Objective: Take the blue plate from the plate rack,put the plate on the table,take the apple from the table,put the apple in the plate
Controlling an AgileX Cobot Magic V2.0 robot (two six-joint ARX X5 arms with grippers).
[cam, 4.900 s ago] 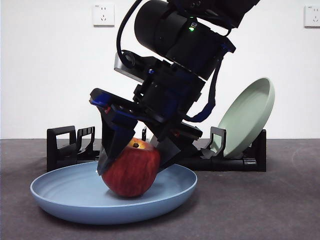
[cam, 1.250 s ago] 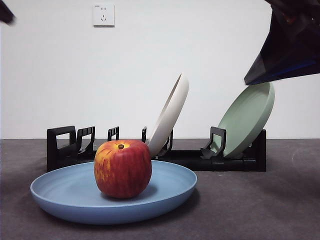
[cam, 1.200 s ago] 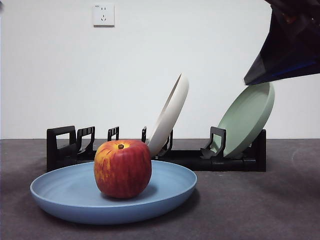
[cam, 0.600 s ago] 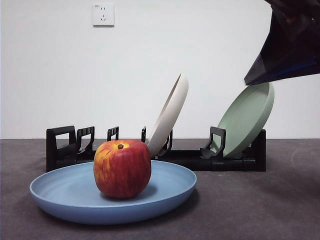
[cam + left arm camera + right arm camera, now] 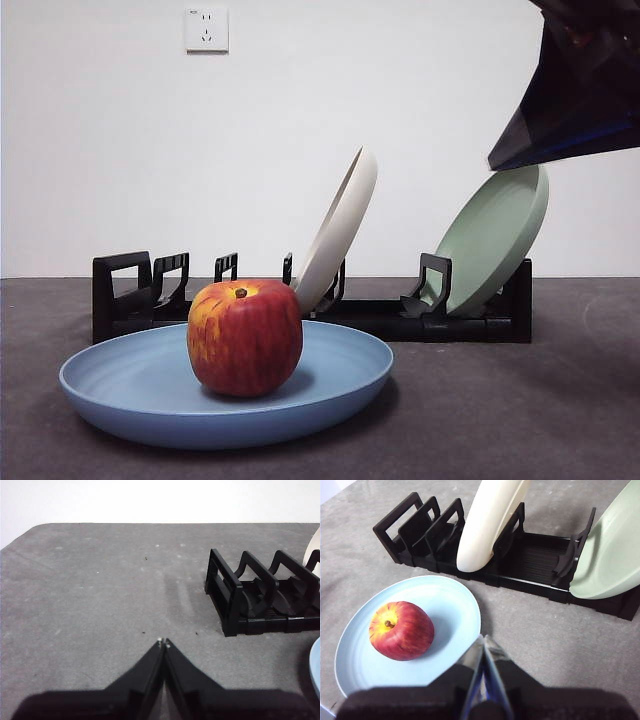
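Observation:
The blue plate (image 5: 130, 385) lies flat on the dark grey table (image 5: 520, 410) in front of the black plate rack (image 5: 125, 290). The red apple (image 5: 245, 337) stands upright in the plate, free of any gripper. The right wrist view shows the apple (image 5: 401, 630) in the plate (image 5: 450, 605), with the rack (image 5: 530, 565) behind. My right gripper (image 5: 483, 641) is shut and empty, raised above the table beside the plate; it shows as a dark shape (image 5: 580, 90) at the front view's top right. My left gripper (image 5: 163, 642) is shut and empty, over bare table off the rack's end (image 5: 260, 597).
A cream-white plate (image 5: 340, 230) leans in the rack's middle slot and a sage-green plate (image 5: 495, 240) leans at its right end. They also show in the right wrist view, cream-white (image 5: 490, 520) and green (image 5: 610, 555). A wall socket (image 5: 206, 29) is on the white wall.
Four seconds ago a gripper held the apple in the plate; it has let go and lifted away. Over the last second nothing has moved.

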